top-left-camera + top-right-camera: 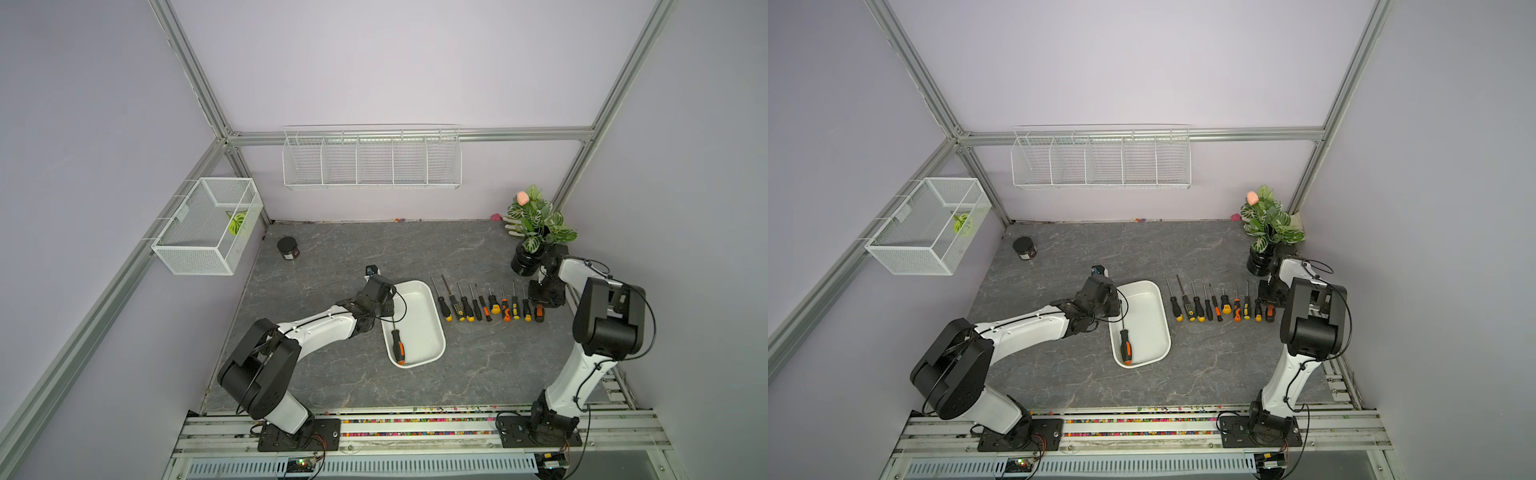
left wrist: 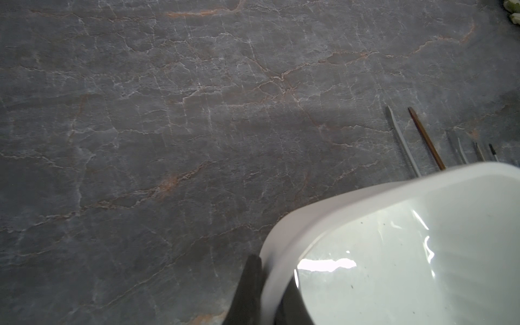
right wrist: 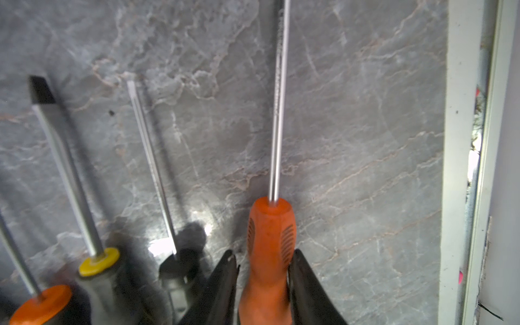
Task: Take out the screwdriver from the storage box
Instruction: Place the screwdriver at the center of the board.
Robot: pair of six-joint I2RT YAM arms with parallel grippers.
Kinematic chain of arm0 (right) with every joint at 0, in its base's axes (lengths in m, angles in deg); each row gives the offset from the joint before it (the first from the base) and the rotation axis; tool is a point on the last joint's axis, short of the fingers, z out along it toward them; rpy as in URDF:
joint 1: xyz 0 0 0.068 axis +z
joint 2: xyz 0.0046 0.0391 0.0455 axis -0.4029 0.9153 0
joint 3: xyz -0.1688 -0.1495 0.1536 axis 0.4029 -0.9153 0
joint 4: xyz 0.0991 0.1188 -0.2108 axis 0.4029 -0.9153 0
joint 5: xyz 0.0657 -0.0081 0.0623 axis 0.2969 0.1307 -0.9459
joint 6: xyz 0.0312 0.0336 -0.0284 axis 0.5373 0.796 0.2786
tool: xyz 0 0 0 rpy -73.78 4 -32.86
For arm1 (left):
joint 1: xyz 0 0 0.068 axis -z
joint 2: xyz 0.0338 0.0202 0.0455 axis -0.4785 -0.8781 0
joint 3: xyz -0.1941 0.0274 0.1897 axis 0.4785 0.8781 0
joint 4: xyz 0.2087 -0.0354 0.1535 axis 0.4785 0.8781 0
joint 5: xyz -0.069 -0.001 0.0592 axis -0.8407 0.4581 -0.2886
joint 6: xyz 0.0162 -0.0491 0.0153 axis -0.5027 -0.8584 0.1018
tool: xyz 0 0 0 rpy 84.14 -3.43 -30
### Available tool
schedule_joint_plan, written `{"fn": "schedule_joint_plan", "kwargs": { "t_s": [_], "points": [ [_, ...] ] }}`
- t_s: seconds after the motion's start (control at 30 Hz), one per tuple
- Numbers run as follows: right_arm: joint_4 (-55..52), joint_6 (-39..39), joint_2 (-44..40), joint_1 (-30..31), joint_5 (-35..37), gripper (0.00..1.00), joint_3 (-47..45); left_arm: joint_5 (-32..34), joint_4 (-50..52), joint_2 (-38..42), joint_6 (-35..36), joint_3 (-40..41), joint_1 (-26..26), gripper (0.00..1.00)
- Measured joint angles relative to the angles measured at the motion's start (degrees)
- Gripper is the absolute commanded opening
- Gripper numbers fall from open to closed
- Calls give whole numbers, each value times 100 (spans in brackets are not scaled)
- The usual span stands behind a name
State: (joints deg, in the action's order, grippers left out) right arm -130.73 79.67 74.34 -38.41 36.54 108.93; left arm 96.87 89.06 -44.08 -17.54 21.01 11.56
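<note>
The white storage box [image 1: 441, 332] [image 1: 1168, 332] lies mid-table in both top views. A black-and-orange screwdriver [image 1: 398, 346] [image 1: 1126, 347] rests inside along its left wall. My left gripper [image 2: 271, 281] is shut on the box's rim [image 2: 365, 194] at the far left corner, one finger outside and one inside. My right gripper [image 3: 264, 254] is at the right end of the row of laid-out screwdrivers. It straddles an orange handle [image 3: 270, 225] [image 1: 539, 312] lying on the table. A narrow gap shows between one finger [image 3: 225, 270] and the handle.
Several screwdrivers [image 1: 482, 303] lie side by side right of the box. A potted plant [image 1: 525, 262] stands behind the right arm, and a black jar [image 1: 288, 248] sits at the back left. A wire-mesh basket [image 1: 208, 226] and a wire rack [image 1: 371, 160] hang on the walls.
</note>
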Motion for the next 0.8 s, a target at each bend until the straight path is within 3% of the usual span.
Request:
{"fn": "schedule_joint_plan", "kwargs": {
  "t_s": [0.3,0.8],
  "points": [
    [9,44,-59,0,-2,39,-11,0,0,0,0,0,0,0],
    [98,251,-896,122,-127,43,-363,4,9,0,-2,0,-11,0]
  ]
}}
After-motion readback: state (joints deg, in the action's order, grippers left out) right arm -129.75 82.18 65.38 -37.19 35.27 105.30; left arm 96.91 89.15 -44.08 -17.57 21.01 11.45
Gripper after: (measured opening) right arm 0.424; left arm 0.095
